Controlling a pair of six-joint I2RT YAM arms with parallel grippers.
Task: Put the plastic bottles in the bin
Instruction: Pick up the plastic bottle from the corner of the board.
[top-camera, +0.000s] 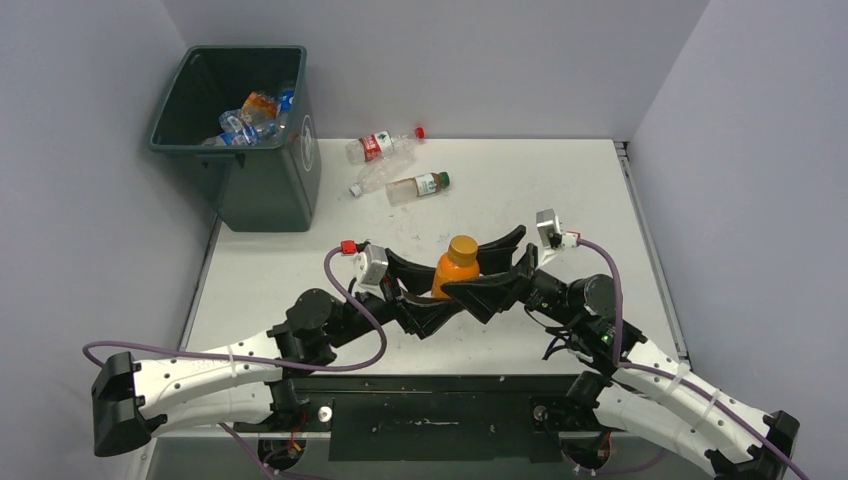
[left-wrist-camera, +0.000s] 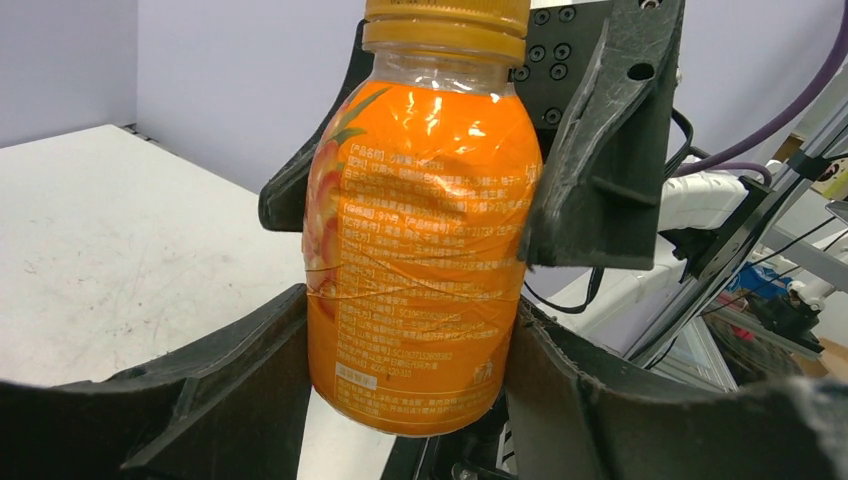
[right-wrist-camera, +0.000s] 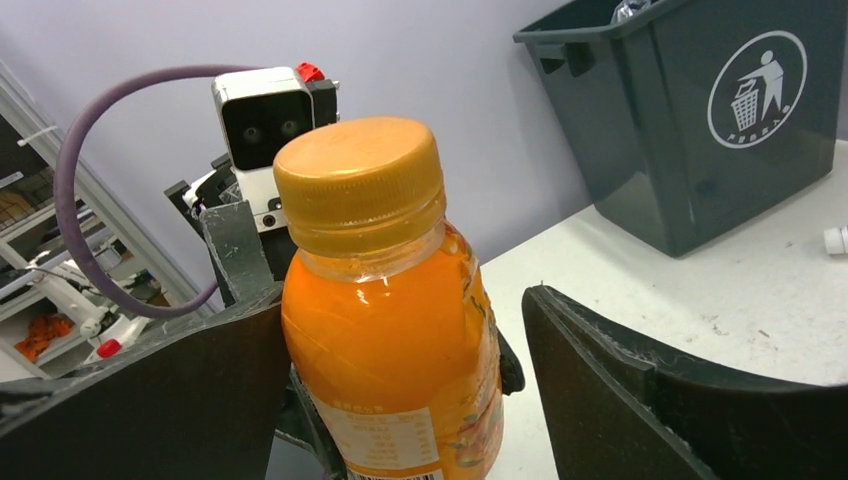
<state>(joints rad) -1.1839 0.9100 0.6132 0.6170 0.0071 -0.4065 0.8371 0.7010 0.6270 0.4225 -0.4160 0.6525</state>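
Over the table (top-camera: 560, 200), left end effector (left-wrist-camera: 408, 330) clamps half-hidden orange bottle (left-wrist-camera: 420, 200); right end effector (right-wrist-camera: 405, 320) apart.

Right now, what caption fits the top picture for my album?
Both arms' jaws surround an upright orange bottle; three clear bottles lie near the bin.

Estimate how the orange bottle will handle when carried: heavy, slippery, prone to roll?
The orange bottle looks orange up to its neck, so possibly full and heavy for its size. Its wrinkled glossy label may slip in the left end effector. Round body: likely rolls if laid down.
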